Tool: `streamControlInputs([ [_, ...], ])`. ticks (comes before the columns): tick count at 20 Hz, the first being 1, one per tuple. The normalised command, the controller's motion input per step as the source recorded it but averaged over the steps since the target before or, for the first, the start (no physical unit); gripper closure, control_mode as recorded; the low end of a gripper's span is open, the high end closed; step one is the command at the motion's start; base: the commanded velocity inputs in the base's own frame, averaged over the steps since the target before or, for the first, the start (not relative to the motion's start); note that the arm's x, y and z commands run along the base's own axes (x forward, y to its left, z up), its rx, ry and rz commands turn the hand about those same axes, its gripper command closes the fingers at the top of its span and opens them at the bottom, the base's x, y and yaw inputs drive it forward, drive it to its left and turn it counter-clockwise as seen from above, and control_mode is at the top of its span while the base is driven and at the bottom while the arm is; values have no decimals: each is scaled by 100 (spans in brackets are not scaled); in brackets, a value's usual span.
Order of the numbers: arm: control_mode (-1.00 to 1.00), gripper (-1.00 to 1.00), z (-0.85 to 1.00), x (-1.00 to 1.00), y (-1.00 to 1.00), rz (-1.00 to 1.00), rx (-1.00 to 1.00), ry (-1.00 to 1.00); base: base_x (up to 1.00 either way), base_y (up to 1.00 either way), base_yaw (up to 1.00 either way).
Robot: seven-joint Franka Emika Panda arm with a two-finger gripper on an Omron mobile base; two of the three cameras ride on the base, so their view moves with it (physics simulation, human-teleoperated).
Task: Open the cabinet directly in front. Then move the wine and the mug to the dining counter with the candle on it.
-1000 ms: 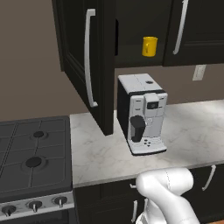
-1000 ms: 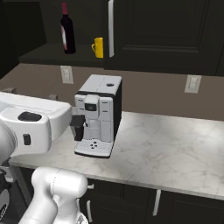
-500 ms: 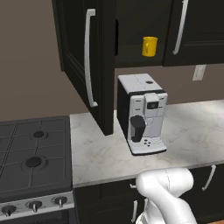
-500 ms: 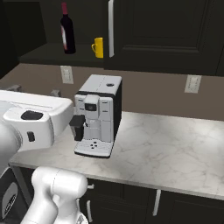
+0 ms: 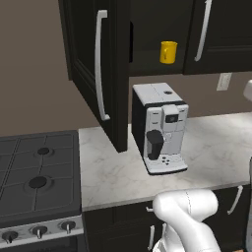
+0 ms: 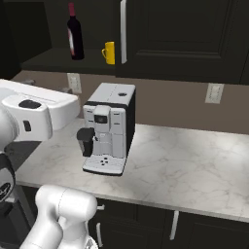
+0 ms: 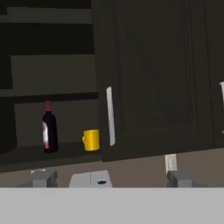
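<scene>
left base view: the cabinet (image 5: 115,74) stands with its left door swung out toward the camera, edge-on, and the mug (image 5: 168,52) sits on the bottom shelf beside the closed right door. compared with a second ago only the arm has shifted here, coming into view at the right edge, so the opening step looks done and the fetching not yet begun. the coffee machine (image 5: 158,129) stands on the marble counter (image 5: 216,152) below, next to the stove (image 5: 37,182).

right base view: this side adds the wine (image 6: 75,34), upright on the same shelf, just left of the mug and apart from it (the open door hides it from the other base camera). the arm's white forearm crosses the left edge, clearly higher than before.

hand view: the gripper (image 7: 111,178) faces the open shelf from well back, fingers spread wide and empty. wine and mug stand side by side ahead of it, near the right door's pale handle (image 7: 110,116).
</scene>
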Motion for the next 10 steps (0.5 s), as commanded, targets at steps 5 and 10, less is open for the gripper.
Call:
streamControlInputs([
  [5, -100, -100, 0, 53, 0, 0, 0, 10, 0, 0, 0],
  [10, -100, -100, 0, 73, 0, 0, 0, 16, 0, 0, 0],
])
